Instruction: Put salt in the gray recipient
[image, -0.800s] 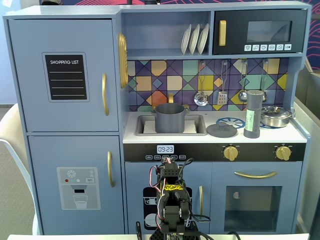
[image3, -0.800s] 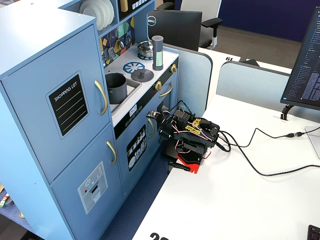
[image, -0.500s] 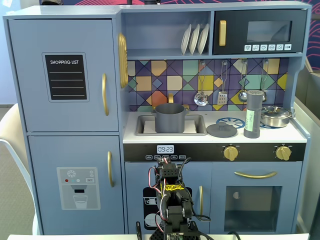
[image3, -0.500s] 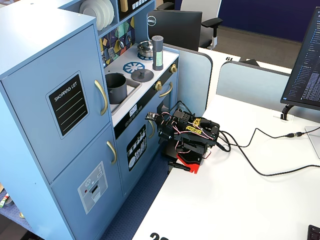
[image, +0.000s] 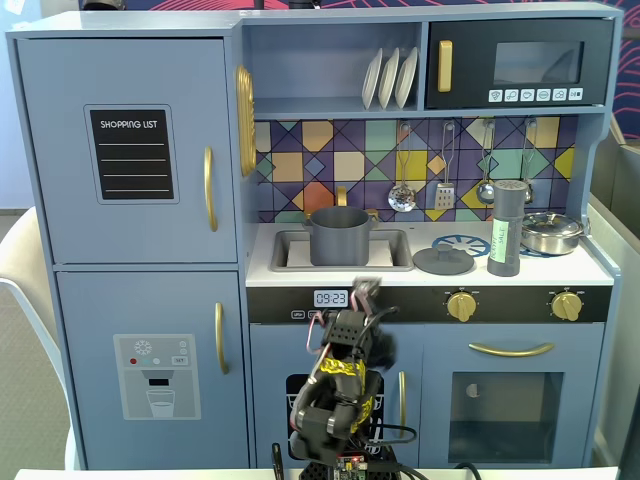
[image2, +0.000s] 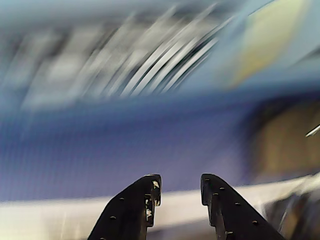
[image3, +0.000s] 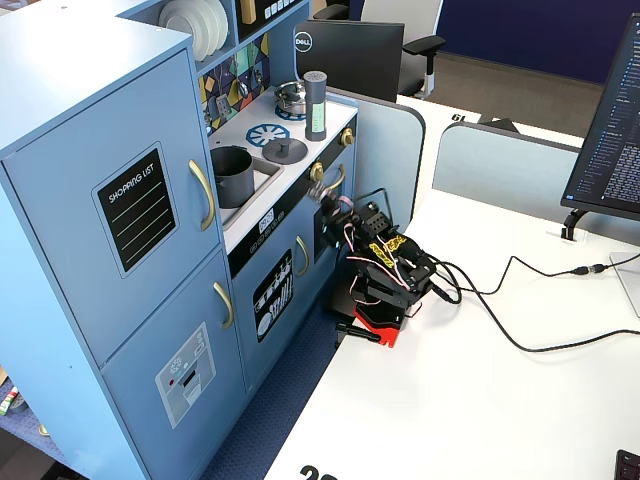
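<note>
The salt (image: 507, 228) is a tall gray shaker with a pale green label, standing upright on the toy kitchen's counter at the right; it also shows in the other fixed view (image3: 316, 104). The gray recipient (image: 340, 236), a matte dark gray pot, sits in the sink (image3: 232, 176). My gripper (image: 366, 290) is low in front of the counter's edge, below the pot and well to the left of the salt. In the wrist view my gripper (image2: 181, 187) has its jaws apart with nothing between them. That view is heavily blurred.
A flat gray lid with a knob (image: 444, 261) lies on the counter between sink and salt. A shiny steel pot (image: 551, 232) stands right of the salt. Ladles hang on the back wall (image: 402, 195). Cables (image3: 500, 300) run over the white desk.
</note>
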